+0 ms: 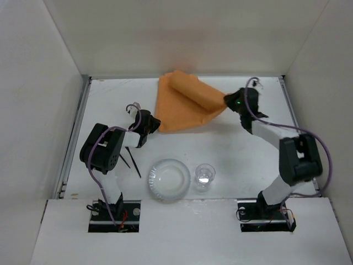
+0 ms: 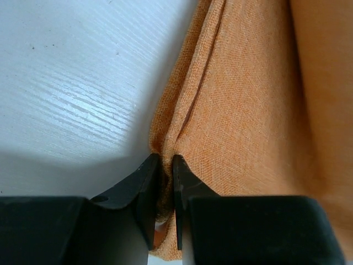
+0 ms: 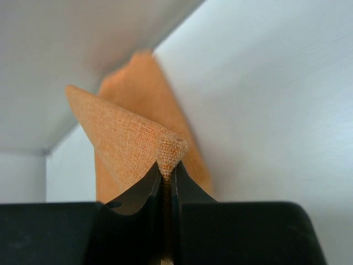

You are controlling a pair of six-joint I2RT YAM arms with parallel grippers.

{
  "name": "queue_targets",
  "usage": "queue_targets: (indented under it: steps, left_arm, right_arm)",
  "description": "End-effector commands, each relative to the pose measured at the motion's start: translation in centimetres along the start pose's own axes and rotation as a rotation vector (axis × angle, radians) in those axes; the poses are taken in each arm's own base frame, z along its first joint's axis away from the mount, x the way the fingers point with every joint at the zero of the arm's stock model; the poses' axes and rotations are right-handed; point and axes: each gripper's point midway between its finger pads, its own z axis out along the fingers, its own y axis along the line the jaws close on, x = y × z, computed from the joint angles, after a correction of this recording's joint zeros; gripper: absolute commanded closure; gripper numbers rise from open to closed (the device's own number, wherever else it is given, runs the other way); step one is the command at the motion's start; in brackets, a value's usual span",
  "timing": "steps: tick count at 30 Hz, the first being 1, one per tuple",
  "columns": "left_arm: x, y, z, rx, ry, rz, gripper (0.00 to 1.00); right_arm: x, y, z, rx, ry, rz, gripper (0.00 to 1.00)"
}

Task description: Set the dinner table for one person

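An orange cloth mat (image 1: 185, 105) lies partly folded on the white dinner table (image 1: 231, 149), toward the back middle. My left gripper (image 1: 154, 125) is shut on the mat's near left corner (image 2: 165, 165), low at the table. My right gripper (image 1: 226, 100) is shut on the mat's right corner (image 3: 170, 152) and holds it lifted, so a fold rolls back over the cloth. A clear glass plate (image 1: 169, 179) and a clear drinking glass (image 1: 204, 176) stand near the front. Dark cutlery (image 1: 130, 160) lies to the left of the plate, partly hidden by my left arm.
White panels wall the table on the left, back and right. Metal rails (image 1: 74, 138) run along the table's sides. The mat fills most of the left wrist view (image 2: 253, 110), with bare tabletop (image 2: 71, 83) to its left.
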Motion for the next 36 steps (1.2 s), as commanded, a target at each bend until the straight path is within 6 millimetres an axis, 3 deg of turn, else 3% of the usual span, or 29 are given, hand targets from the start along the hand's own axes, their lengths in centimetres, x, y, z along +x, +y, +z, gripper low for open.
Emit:
queue_targets:
  steps: [1, 4, 6, 11, 19, 26, 28, 30, 32, 36]
  left_arm:
    - [1.7, 3.6, -0.1, -0.102, 0.042, 0.012, 0.95]
    - [1.9, 3.4, 0.0, -0.094, 0.042, 0.014, 0.96]
    - [1.8, 3.2, -0.2, -0.091, 0.042, 0.01, 0.96]
    - [1.6, 3.4, -1.2, -0.092, 0.031, -0.002, 0.97]
    - [0.4, 4.9, -3.9, -0.113, -0.029, -0.018, 0.98]
    - [-1.8, 6.9, -7.7, -0.143, -0.133, -0.029, 0.98]
    - [-2.5, 6.8, -9.0, -0.142, -0.171, -0.015, 0.96]
    - [-3.2, 6.4, -10.1, -0.139, -0.198, 0.011, 0.92]
    - [-4.1, 5.7, -11.0, -0.124, -0.222, 0.026, 0.85]
    - [-6.5, 3.8, -12.8, -0.089, -0.31, 0.055, 0.73]
  right_arm:
    - [-6.8, -3.9, -4.4, 0.053, -0.253, 0.145, 0.93]
    - [-5.0, -10.1, -6.6, 0.193, -0.276, 0.179, 0.9]
    - [-3.6, -13.0, -7.2, 0.273, -0.269, 0.193, 0.89]
    - [-0.6, -16.2, -7.9, 0.395, -0.194, 0.162, 0.86]
    - [2.7, -14.5, -9.5, 0.417, -0.107, -0.007, 0.81]
    - [3.4, -15.5, -10.9, 0.469, -0.044, -0.112, 0.78]
    - [4.0, -14.6, -11.4, 0.442, -0.03, -0.133, 0.75]
    - [4.8, -13.9, -12.1, 0.416, -0.018, -0.153, 0.63]
    - [4.8, -13.5, -12.8, 0.405, -0.019, -0.162, 0.53]
    - [2.2, -12.4, -14.4, 0.397, -0.103, -0.197, 0.46]
